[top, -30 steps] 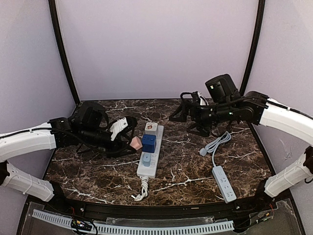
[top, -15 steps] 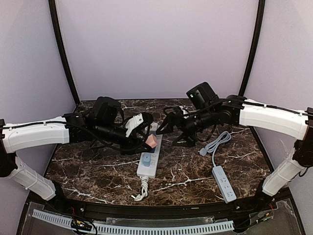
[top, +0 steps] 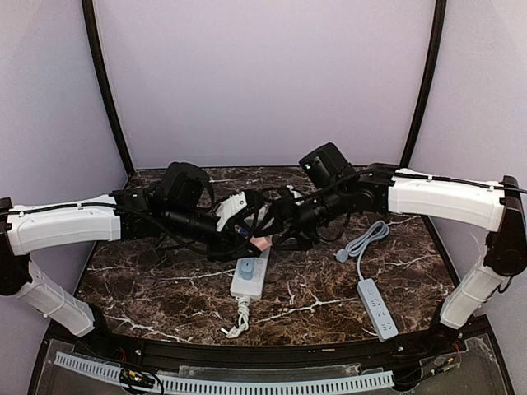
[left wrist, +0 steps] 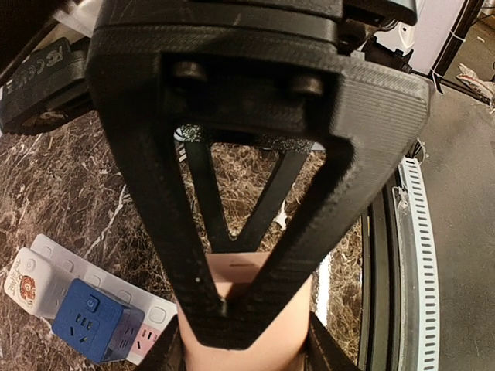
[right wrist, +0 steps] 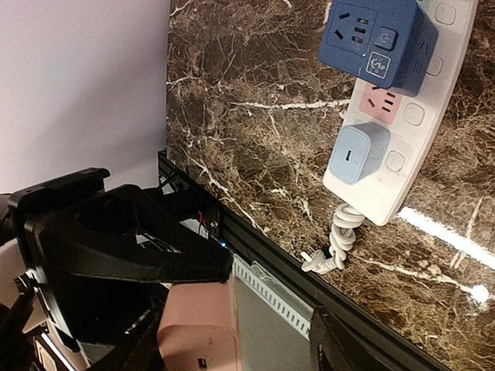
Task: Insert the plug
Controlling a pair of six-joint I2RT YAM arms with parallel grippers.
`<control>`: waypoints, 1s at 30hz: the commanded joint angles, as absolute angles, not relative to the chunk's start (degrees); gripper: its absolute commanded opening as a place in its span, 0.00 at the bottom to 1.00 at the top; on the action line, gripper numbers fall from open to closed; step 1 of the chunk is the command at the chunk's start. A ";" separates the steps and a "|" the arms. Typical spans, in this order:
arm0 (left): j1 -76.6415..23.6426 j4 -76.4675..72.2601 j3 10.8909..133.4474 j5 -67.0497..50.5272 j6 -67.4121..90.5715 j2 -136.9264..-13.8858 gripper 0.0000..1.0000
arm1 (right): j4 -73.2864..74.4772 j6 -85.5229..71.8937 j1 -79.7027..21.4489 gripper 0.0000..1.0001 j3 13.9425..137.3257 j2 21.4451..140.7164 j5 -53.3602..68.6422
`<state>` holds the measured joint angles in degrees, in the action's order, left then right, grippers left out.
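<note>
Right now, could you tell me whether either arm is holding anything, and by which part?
The left gripper holds the pink block-shaped plastic plug, its jaws pinched on the end nearest the wrist camera. The right gripper, jaws open, grips nothing.
</note>
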<state>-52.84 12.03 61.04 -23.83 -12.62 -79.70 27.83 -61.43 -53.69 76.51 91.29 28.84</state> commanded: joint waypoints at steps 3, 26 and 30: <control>-53.18 11.77 61.80 -25.30 -13.14 -78.97 0.01 | 25.79 -61.48 -54.61 0.51 79.45 93.21 30.51; -53.29 13.18 61.28 -25.16 -15.19 -77.87 0.01 | 27.77 -59.19 -55.10 0.37 80.50 93.38 35.24; -53.28 13.27 61.19 -25.14 -15.14 -77.81 0.01 | 27.96 -59.14 -55.05 0.36 80.92 93.93 35.18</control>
